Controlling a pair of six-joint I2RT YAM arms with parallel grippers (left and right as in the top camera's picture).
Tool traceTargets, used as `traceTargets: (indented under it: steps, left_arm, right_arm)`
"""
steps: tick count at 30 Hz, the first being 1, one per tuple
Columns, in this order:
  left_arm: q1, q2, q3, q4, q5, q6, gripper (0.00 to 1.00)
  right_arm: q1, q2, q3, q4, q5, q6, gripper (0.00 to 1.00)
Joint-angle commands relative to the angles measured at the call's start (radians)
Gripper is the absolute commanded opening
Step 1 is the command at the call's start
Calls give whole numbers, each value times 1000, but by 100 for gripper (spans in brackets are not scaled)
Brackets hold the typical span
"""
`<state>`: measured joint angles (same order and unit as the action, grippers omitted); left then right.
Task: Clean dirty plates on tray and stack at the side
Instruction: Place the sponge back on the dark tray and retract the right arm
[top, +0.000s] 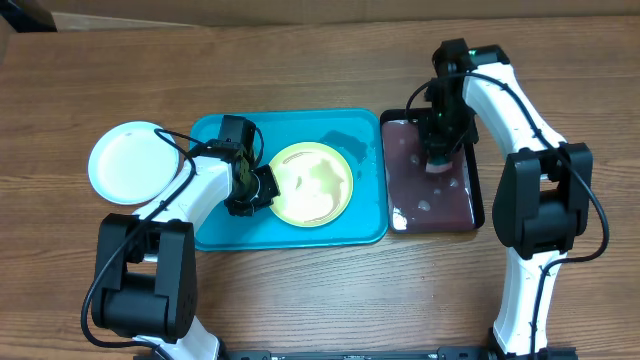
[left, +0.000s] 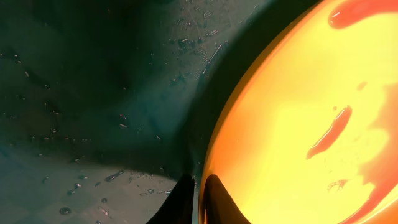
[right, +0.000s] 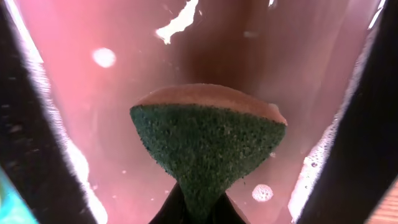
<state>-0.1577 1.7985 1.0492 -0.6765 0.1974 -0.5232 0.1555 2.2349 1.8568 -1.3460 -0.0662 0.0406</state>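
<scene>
The yellow-green plate (top: 312, 183) lies wet in the turquoise tray (top: 300, 125). My left gripper (top: 262, 187) is shut on its left rim. In the left wrist view the fingers (left: 200, 200) pinch the plate's edge (left: 311, 124) above the wet tray floor (left: 93, 93). The white plate (top: 128, 162) sits on the table left of the tray. The pale blue plate is not in view. My right gripper (top: 438, 158) is shut on a green sponge (right: 205, 149), held over the black tray's liquid; its fingers (right: 200, 211) clamp the sponge's narrow end.
The smaller black tray (top: 432, 208) with dark reddish liquid and foam stands right of the turquoise tray, touching it. Bare wooden table lies in front and behind. Both arm bases stand at the front edge.
</scene>
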Motion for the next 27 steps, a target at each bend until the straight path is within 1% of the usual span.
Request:
traceTargets:
  steps: [1,2,4,5,6,7,8,9,12,15,19,23,24,25,27]
  left_arm:
    - [-8,13,-5,0,-13,14,11]
    - [-8,13,-5,0,-13,14,11]
    - [-7,13,-5,1,-14,14,12]
    - [-7,13,-5,1,-14,14,11]
    - [-7,13,-5,1,-14,14,12]
    - [-7,13,-5,1,-14,14,14]
    - [-7,13,-5,0,-13,14,16]
    - [-7,13,-5,0,-13,14,17]
    - [-7,13,-5,0,-14,14,19]
    - [-8,13,-5,-3,-14,14,19]
    - [-8,13,-6,-6,-14,14,19]
    - [-11,13,-14,-1,-17,14,19]
    - [-13,13,-15,1,-18,14,19]
    - [-15,13,-15,1,-18,14,19]
    - [-21,13,-15,8,-21,14,17]
  right_arm:
    - [2,-47,-56,25,21,12,7]
    - [2,-47,-71,37,20,13,9]
    - [2,-47,-91,57,20,13,21]
    - [2,-47,-95,61,20,13,33]
    - [2,-47,-95,64,20,13,42]
    - [2,-47,-94,72,20,12,54]
    - [2,-47,-86,74,20,12,61]
    - [2,-47,-71,66,20,12,63]
    - [-8,-47,8,19,20,16,65]
    - [-34,-47,104,-17,21,35,75]
    - [-103,-47,193,-28,21,88,80]
    - [-201,-47,200,-13,21,102,88]
    - [-226,-47,197,-13,21,102,95]
    - [-249,-47,197,-13,21,102,100]
    - [-291,-47,197,-13,21,102,100]
